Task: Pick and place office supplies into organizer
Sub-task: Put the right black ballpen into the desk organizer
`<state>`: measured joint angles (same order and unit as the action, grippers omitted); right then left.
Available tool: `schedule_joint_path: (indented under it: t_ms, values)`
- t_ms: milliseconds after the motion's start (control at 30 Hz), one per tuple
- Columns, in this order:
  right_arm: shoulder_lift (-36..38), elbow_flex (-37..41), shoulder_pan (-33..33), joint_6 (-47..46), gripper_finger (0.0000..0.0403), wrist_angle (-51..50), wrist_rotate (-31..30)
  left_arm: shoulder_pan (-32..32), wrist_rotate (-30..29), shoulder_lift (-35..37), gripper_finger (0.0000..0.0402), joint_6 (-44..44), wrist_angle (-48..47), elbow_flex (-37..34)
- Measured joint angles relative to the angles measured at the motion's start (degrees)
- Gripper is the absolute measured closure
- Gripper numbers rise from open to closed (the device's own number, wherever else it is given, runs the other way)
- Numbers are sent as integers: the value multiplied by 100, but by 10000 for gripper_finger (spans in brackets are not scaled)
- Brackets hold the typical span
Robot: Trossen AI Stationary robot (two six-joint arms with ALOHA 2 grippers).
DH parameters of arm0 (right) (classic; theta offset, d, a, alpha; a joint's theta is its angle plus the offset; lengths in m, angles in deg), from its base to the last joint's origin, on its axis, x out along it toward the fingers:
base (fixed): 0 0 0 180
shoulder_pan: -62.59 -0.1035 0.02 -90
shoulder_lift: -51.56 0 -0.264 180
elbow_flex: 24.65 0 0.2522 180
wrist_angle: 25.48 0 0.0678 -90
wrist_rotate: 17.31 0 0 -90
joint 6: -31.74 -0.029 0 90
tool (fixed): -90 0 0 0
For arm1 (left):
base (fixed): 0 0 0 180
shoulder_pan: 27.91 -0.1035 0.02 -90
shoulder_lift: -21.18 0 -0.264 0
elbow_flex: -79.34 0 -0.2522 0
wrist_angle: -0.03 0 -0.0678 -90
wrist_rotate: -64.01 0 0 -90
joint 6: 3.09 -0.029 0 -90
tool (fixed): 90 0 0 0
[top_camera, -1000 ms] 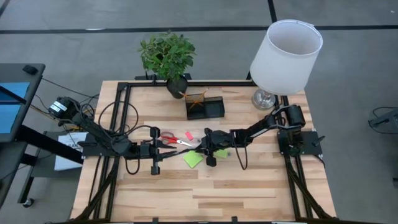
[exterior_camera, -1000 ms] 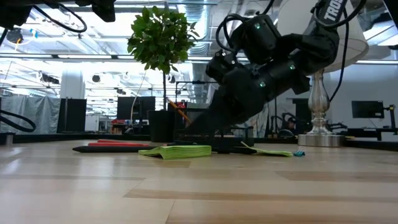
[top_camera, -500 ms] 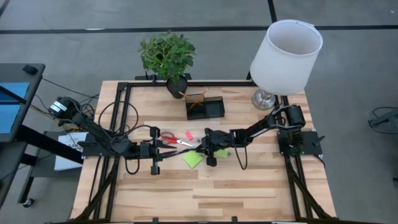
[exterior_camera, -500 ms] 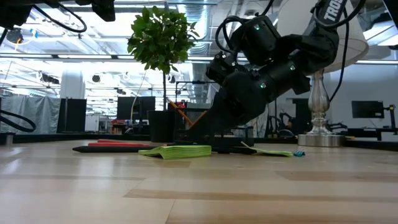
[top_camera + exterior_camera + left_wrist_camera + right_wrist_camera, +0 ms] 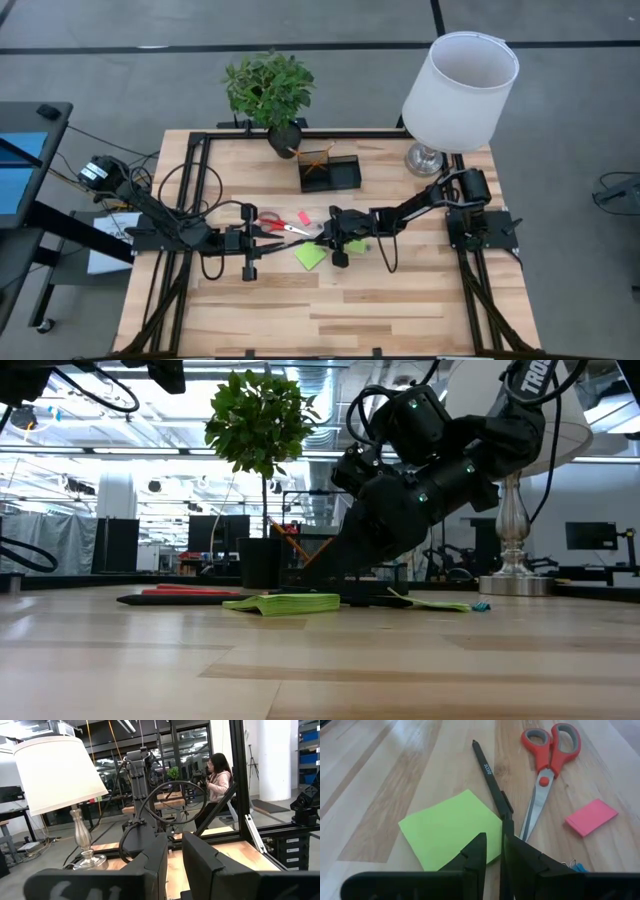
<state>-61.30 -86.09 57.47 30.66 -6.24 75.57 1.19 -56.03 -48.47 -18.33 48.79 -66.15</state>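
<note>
From above, the organizer sits at the table's far middle, with orange pencils leaning in its left compartment; the rest looks empty. The right gripper is low over the green pad, beside the scissors. The left gripper waits nearby.

Level view: pad flat on the table.

Right wrist: fingers nearly closed, pinching the pen end.

Left wrist: fingers slightly apart, empty.

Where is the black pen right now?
The black pen lies on the table's middle, between the lime-green sticky-note pad and the red-handled scissors, its near end pinched in the right gripper.
</note>
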Motion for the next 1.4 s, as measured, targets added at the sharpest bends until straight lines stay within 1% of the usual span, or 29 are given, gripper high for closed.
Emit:
schedule_joint_path:
  t_ms: [567,1100,1233,1400]
  values:
    - [0,0,154,-2,341,0,4,0,-2,1,350,0,-2,0]
    - [0,-99,66,22,340,57,26,0,-7,0,350,0,-4,0]
    - [0,-167,66,105,333,-15,28,0,-7,0,350,0,-4,0]
    - [0,-199,55,99,315,-119,28,0,-7,1,350,0,-4,0]
